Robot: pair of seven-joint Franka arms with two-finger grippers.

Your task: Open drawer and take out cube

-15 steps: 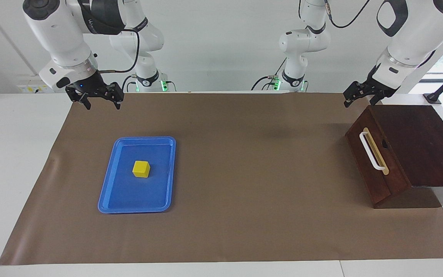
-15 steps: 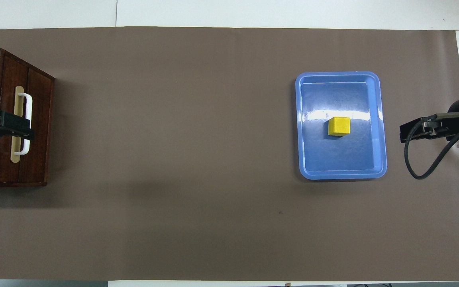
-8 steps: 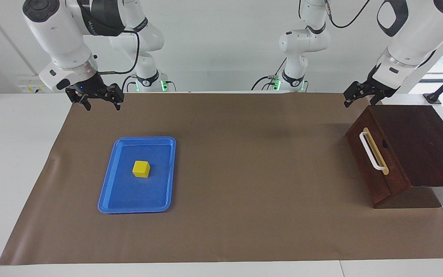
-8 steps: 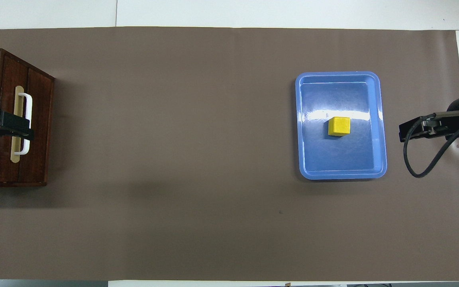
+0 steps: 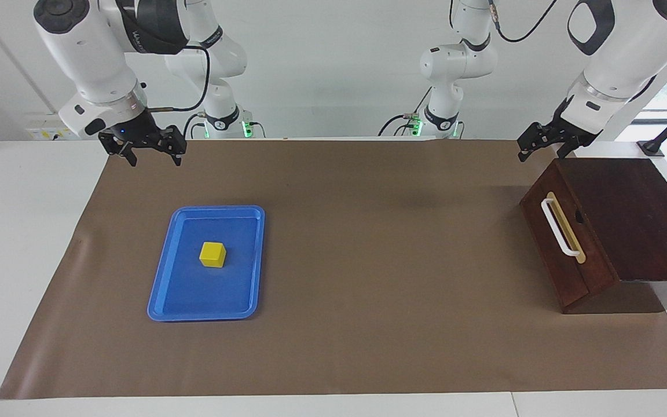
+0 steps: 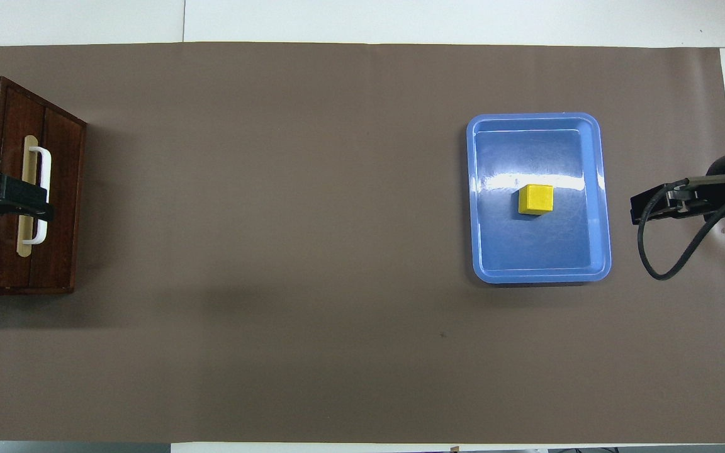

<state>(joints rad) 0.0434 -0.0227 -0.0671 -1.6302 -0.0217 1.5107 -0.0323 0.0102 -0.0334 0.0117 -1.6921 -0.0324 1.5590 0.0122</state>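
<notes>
The right gripper [image 5: 151, 155], black and two-fingered on its white arm, hangs in the air over the brown paper mat [image 5: 368, 260] at the right arm's end of the table, its fingers [image 5: 132, 157] spread apart and holding nothing. Below it and no farther from the robots lies the flat blue plastic tray [image 5: 162, 289], and in that tray, resting on its floor a little nearer the robots than the middle, sits the small bright yellow cube [image 5: 212, 254]; the cube is well apart from the right gripper and touched by nothing. In the overhead view the same gripper [image 6: 646, 207] shows beside the tray [image 6: 598, 189], level with the cube [image 6: 535, 199]. The left gripper [image 5: 543, 145] hangs high by the drawer front of the dark reddish-brown wooden box [image 5: 629, 214], at the left arm's end of the table; its fingers stand apart too, gripping nothing. Below it and no farther from the robots is the drawer [image 5: 565, 249], its dark front flush with the box and so closed, with the white bar handle [image 5: 557, 227] on a tan strip. Seen from overhead the left gripper [image 6: 19, 202] covers the middle of that handle [image 6: 43, 189], but the facing view shows it raised clear of the handle and not touching it.
</notes>
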